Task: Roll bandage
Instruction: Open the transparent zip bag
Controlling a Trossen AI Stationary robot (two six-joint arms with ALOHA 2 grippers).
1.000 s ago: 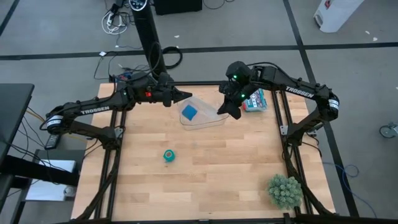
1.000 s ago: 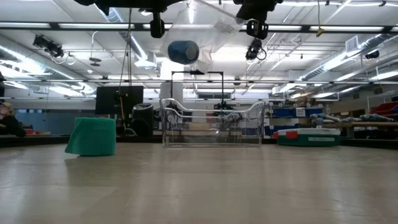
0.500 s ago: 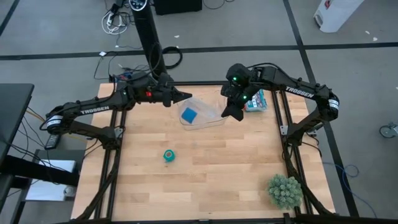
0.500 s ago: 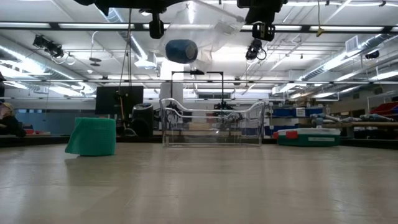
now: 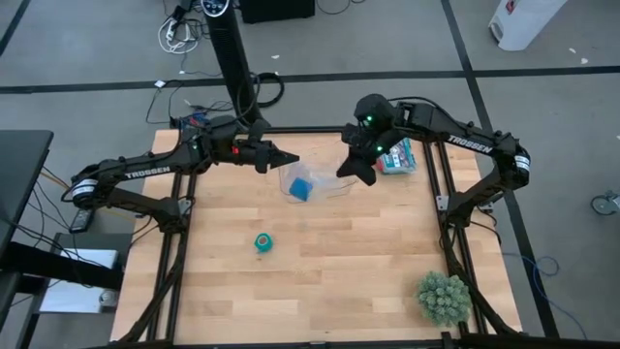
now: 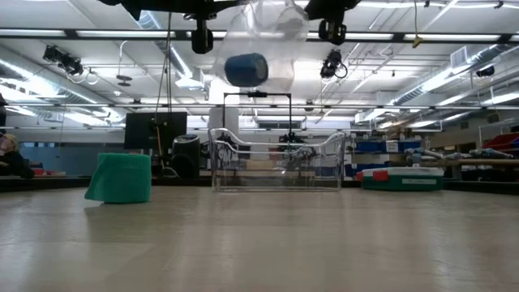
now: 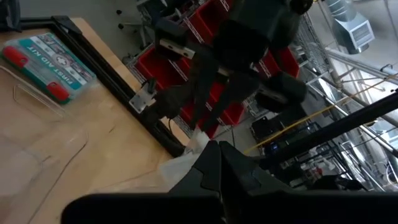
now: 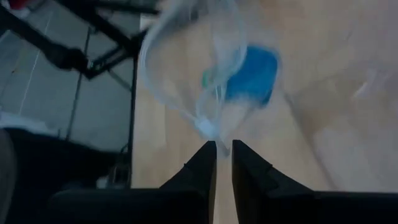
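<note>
left gripper (image 5: 289, 156): clamped on clear bag (image 5: 312, 180), held aloft near table's (image 5: 368, 262) far edge | bandage (image 5: 263, 242): coiled, mid-table, untouched | right gripper (image 5: 346, 171): fingers slightly parted beside bag edge; move back in to regrip bag, avoid tipping out blue roll (image 5: 300, 187).

Room: grey floor (image 5: 542, 58) crossed by dark seam lines, cables (image 5: 179, 29) beyond the table's far edge. Ceiling strip lights (image 6: 422, 36) lit. Red storage bins (image 7: 205, 18) on shelving. Black desk (image 5: 19, 184) left.
</note>
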